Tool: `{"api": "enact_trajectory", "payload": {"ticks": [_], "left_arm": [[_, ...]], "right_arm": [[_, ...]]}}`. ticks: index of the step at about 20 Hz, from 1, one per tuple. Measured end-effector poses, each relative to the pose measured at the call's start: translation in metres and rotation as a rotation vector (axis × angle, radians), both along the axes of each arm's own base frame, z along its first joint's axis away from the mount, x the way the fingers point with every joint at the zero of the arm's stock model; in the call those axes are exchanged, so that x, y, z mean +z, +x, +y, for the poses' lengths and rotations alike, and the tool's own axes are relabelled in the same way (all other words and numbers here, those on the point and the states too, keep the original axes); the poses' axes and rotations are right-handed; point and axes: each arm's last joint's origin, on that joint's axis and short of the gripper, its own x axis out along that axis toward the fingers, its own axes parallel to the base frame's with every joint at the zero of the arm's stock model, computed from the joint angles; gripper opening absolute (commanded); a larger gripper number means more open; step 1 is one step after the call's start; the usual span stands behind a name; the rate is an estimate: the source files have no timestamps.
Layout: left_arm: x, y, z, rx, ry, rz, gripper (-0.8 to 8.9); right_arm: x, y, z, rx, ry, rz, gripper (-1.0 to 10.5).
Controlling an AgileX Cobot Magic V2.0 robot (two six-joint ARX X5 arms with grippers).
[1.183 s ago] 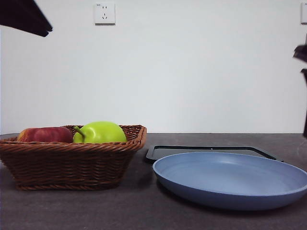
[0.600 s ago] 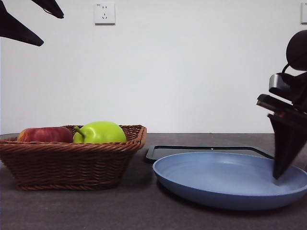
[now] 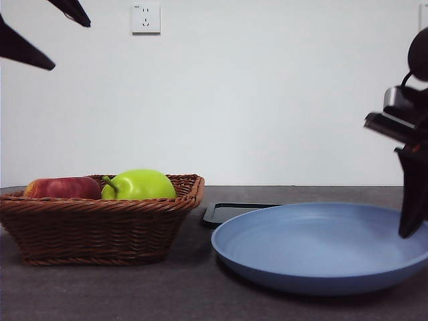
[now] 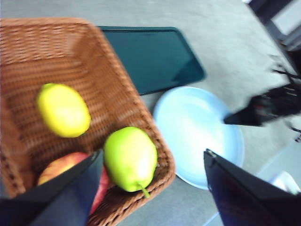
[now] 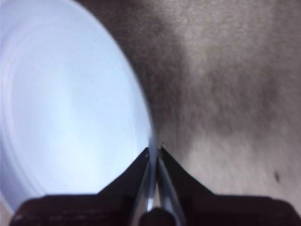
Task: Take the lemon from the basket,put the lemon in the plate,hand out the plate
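Observation:
The lemon (image 4: 63, 109) lies in the wicker basket (image 4: 117, 94), beside a green pear (image 4: 130, 157) and a red apple (image 4: 66, 165). In the front view the basket (image 3: 100, 227) wall hides the lemon. My left gripper (image 4: 153, 152) is open and empty, high above the basket; it shows at the top left of the front view (image 3: 70, 45). The light-blue plate (image 3: 314, 251) is empty. My right gripper (image 5: 154, 151) is shut on the plate's (image 5: 70, 108) rim at its right edge (image 3: 411, 227). That side of the plate is raised off the table.
A flat black tray (image 4: 150, 56) lies behind the plate and next to the basket; only its left corner (image 3: 234, 210) shows in the front view. The pear (image 3: 139, 184) and apple (image 3: 61, 188) rise above the basket rim.
My right arm came down at the plate's right edge, shut on the rim and lifted that side, so the plate tilts and hides more of the tray. The left gripper barely moved.

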Motion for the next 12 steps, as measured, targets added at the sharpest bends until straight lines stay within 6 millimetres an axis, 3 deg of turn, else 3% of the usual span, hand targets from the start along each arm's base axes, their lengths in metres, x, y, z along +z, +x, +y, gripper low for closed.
{"api": "enact_trajectory", "payload": {"ticks": [5, 12], "left_arm": [[-0.025, 0.029, -0.011, 0.063, 0.084, 0.096, 3.89], [-0.039, 0.093, -0.047, 0.129, 0.291, 0.159, 3.89]], "right_arm": [[0.030, -0.021, -0.004, -0.002, 0.005, -0.077, 0.0], [0.053, -0.042, -0.008, -0.003, 0.018, -0.151, 0.0]]}}
